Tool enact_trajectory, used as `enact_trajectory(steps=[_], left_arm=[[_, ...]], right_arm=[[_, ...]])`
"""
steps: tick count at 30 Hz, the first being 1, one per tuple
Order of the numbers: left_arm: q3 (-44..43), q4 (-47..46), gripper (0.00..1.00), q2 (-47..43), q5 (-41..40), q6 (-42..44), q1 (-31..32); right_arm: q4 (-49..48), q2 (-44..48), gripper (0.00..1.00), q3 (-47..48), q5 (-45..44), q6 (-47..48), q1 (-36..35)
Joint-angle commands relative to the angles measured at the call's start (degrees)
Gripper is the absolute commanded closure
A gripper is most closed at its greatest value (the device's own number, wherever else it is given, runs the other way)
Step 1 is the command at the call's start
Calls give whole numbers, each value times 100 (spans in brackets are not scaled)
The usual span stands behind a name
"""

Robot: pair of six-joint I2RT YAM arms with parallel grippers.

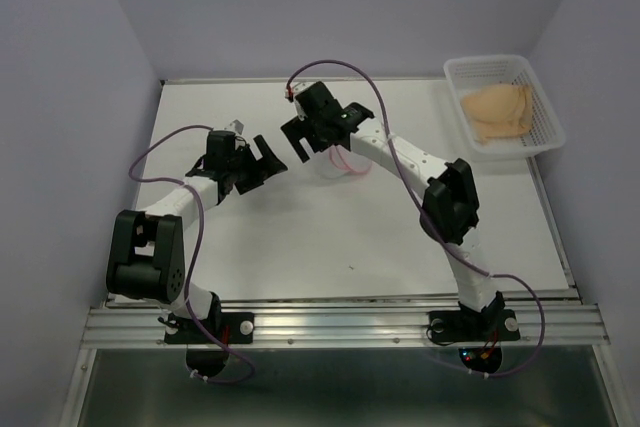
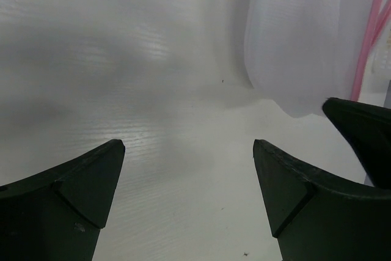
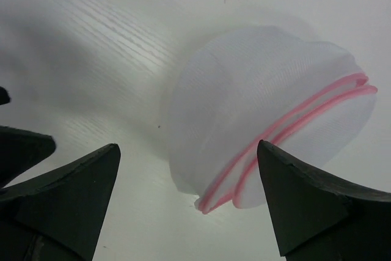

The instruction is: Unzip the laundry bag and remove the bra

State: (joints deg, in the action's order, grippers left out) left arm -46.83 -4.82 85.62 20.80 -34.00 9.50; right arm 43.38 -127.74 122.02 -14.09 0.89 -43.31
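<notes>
The laundry bag (image 1: 346, 163), white mesh with a pink zipper rim, lies on the table mid-back, partly hidden under my right arm. In the right wrist view the bag (image 3: 269, 108) lies just ahead of my open right gripper (image 3: 189, 151), its two pink rim lines a little apart, and nothing tan shows inside. In the left wrist view the bag (image 2: 293, 41) is at the upper right, beyond my open, empty left gripper (image 2: 189, 151). From above, the left gripper (image 1: 262, 162) and right gripper (image 1: 305, 137) face each other beside the bag. The tan bra (image 1: 497, 110) lies in the basket.
A white plastic basket (image 1: 550, 137) stands at the back right corner of the table (image 1: 300, 237). Purple walls close in the left, back and right sides. A right-gripper finger (image 2: 366, 132) shows at the right edge of the left wrist view.
</notes>
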Motion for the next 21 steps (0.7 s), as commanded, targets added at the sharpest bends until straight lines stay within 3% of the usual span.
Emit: enact_trajectory(steps=[1,10,14,16,21], left_arm=[[25,-212,1,-230,56,25,-18],[-230,-98,1,-362,-5,139,-114],[-318,33,1,-564,-163,218,-229],[-371,121,1,-740,-295,262,-369],[-310,350,1,-1223,-549,218,-800]], right_arm=[[-1014,1066,0,-247,644,52,16],[-1788,2190,0,-1179,311,-667,217],[-2043,2822,0,-2101,388,-1675,1252],[-2437,3219,0,-3145,329,-2029,2000],[-3300,4564,0,-5141,-270,-2180,3046]])
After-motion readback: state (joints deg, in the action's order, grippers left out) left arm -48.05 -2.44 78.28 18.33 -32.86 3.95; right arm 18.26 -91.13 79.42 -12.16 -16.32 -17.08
